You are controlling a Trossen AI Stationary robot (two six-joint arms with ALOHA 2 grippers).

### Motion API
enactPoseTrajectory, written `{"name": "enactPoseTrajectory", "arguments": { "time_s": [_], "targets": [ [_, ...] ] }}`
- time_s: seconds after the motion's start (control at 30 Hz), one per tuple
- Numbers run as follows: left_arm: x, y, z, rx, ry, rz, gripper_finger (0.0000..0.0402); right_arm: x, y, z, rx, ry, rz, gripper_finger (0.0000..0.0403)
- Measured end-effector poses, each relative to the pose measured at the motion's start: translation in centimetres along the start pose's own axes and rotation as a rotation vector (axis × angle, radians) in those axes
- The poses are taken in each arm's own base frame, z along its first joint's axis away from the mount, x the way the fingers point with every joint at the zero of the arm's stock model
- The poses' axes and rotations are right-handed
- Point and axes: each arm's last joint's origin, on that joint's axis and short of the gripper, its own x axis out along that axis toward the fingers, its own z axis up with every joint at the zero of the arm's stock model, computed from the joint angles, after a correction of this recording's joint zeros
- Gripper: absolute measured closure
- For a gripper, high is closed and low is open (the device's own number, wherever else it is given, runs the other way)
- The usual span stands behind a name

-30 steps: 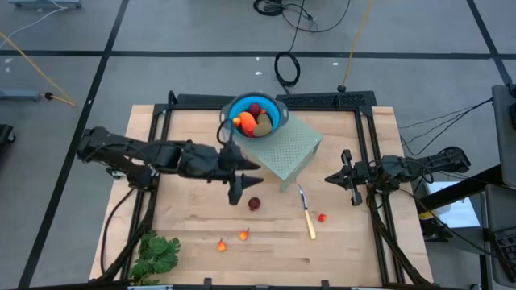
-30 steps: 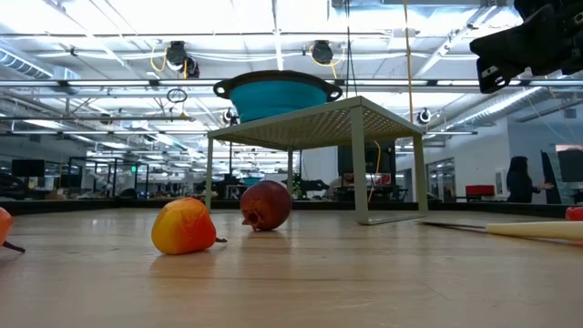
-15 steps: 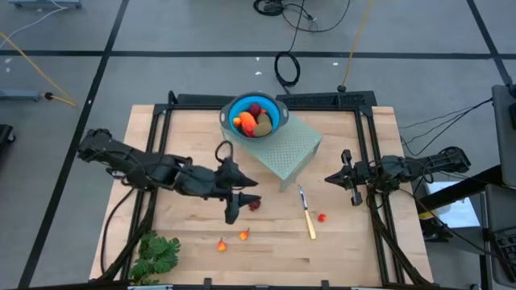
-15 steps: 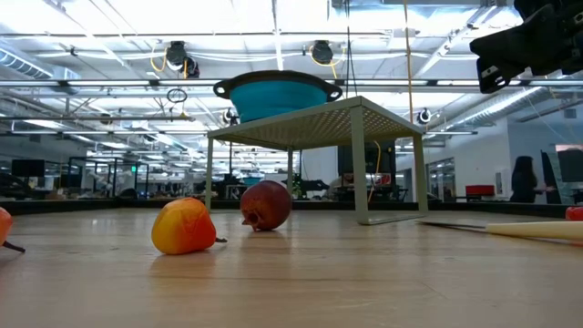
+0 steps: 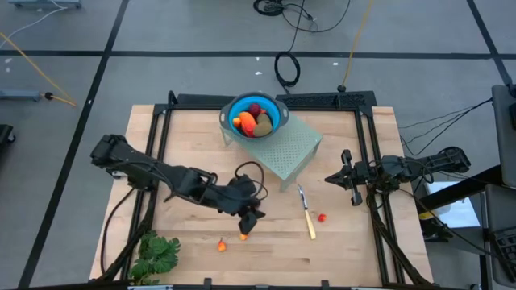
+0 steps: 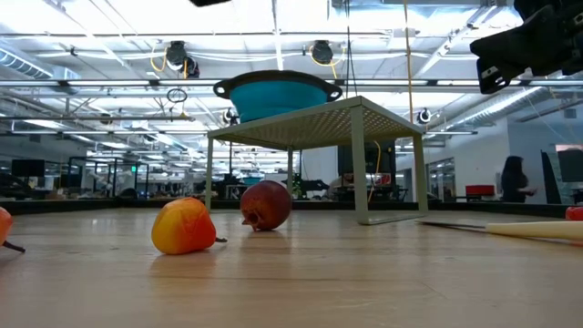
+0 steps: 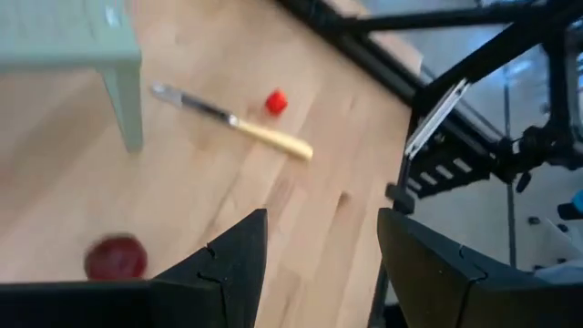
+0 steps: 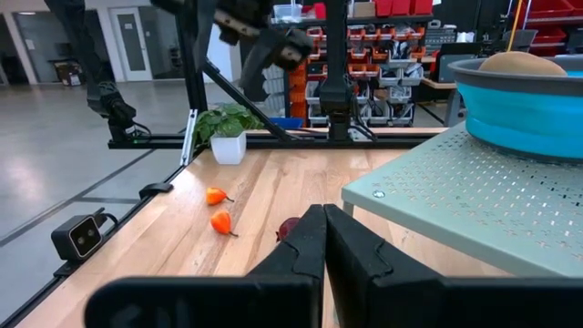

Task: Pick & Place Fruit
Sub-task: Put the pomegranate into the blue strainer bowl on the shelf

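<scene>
A dark red ball (image 6: 266, 204) lies on the table in front of the rack; the left wrist view shows the ball (image 7: 116, 258) off to one side of my open left gripper (image 7: 321, 241). In the high view that gripper (image 5: 249, 221) hovers over the ball's place and hides it, just beyond an orange-red bit (image 5: 243, 235). A second bit (image 5: 222, 244) lies nearby, and a red bit (image 5: 322, 217) lies by the knife. The blue bowl (image 5: 274, 122) on the green rack holds more fruit. My right gripper (image 5: 345, 177) waits shut near the table's right edge.
The pale green perforated rack (image 5: 292, 149) stands at the table's far middle, carrying the bowl. A yellow-handled knife (image 5: 307, 214) lies to the right of the ball. A leafy green bunch (image 5: 156, 254) sits at the near left corner. Bare wood lies along the near edge.
My left arm has swung from beside the rack toward the table's near edge, ending over the dark red ball and close to the orange-red bit. No fruit has moved.
</scene>
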Motion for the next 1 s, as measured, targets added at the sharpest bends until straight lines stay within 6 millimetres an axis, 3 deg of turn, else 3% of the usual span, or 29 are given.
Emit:
{"name": "enactPoseTrajectory", "arguments": {
  "time_s": [0.4, 1.0],
  "targets": [
    [3.5, 1.3, -1.7, -0.195, 0.137, 0.097, 0.0192, 0.0, 0.0, -0.1, -0.001, 0.006, 0.000, 0.0403],
    [8.9, 5.5, -2.5, -0.354, 0.203, 0.335, 0.0192, 0.1, 0.0, -0.3, -0.001, 0.034, 0.000, 0.0403]
  ]
}}
